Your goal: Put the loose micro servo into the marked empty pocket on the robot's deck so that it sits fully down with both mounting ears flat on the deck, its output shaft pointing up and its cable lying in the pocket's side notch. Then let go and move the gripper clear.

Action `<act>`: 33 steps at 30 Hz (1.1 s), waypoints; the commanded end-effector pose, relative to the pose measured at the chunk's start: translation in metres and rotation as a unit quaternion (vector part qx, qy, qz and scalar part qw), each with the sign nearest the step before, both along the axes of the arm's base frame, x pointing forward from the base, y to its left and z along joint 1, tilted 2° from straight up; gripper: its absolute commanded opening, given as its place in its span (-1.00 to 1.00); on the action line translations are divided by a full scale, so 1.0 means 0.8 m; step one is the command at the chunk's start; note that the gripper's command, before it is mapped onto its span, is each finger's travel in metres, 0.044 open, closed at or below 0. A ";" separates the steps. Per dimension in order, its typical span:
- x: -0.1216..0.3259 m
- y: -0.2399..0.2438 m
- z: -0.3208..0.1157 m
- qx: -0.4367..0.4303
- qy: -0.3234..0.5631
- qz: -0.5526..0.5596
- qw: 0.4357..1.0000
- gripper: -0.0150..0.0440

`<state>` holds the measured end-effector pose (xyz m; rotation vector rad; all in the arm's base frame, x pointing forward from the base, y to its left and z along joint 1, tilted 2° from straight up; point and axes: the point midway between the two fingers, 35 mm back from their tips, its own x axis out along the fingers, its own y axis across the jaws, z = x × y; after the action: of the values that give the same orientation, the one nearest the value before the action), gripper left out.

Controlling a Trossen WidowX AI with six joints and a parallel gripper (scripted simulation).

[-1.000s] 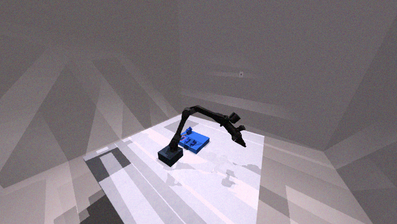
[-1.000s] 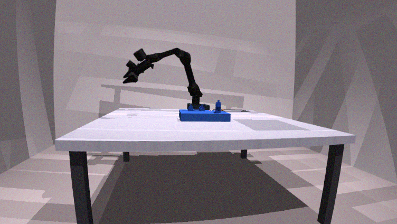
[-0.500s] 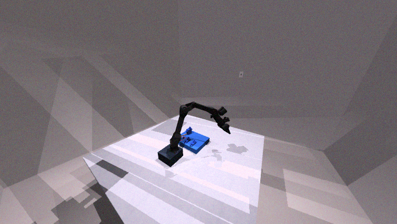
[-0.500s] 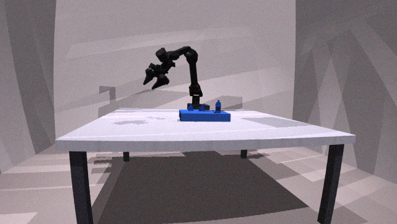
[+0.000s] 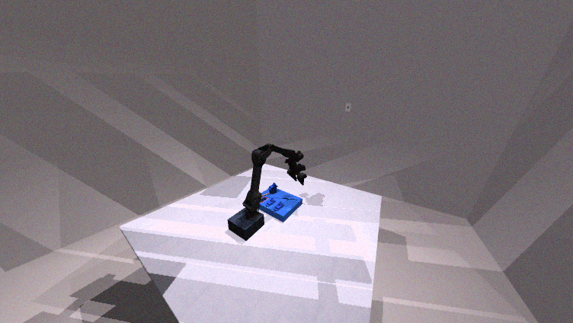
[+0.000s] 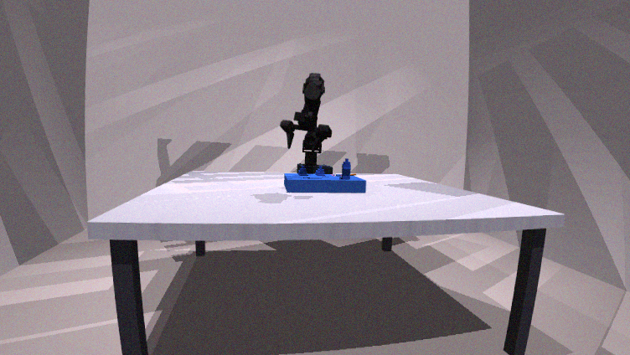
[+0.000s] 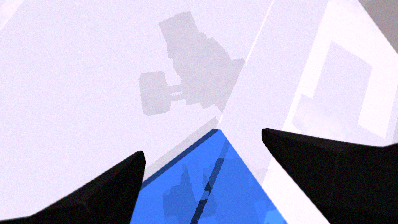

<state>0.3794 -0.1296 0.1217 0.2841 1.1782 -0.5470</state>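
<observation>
The blue deck (image 5: 289,207) (image 6: 325,185) (image 7: 240,187) lies on the table. The loose micro servo (image 5: 273,188) (image 6: 346,170) appears as the tall blue piece standing upright near one corner of the deck, with an orange cable beside it. The marked pocket (image 5: 264,199) shows as a small reddish outline near the arm; its inside is too small to make out. My gripper (image 5: 299,180) (image 6: 300,148) (image 7: 204,145) is open and empty, high above the deck's far edge. The wrist view shows one deck corner between the fingers, without the servo or pocket.
Two low blue servos (image 5: 270,203) (image 5: 278,206) sit in the deck beside the pocket. The arm's black base (image 5: 245,225) stands close to the deck. The deck has a dark streak of shadow. The white table (image 5: 248,276) (image 6: 211,209) carries the arm's shadow.
</observation>
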 end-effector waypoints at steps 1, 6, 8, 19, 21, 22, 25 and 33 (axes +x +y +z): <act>-0.009 0.065 -0.006 0.037 0.024 0.035 0.998 1.00; -0.033 0.152 -0.013 0.082 0.069 0.086 0.991 1.00; -0.047 0.184 -0.014 0.097 0.089 0.105 0.986 1.00; -0.084 0.246 -0.024 0.125 0.138 0.142 0.972 1.00; -0.083 0.247 -0.035 0.125 0.138 0.142 0.972 1.00; -0.083 0.247 -0.042 0.125 0.138 0.142 0.972 1.00; -0.083 0.247 -0.048 0.125 0.138 0.142 0.972 1.00; -0.082 0.247 -0.056 0.125 0.138 0.142 0.972 1.00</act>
<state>0.3155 0.0676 0.0826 0.2474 1.5237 -0.1853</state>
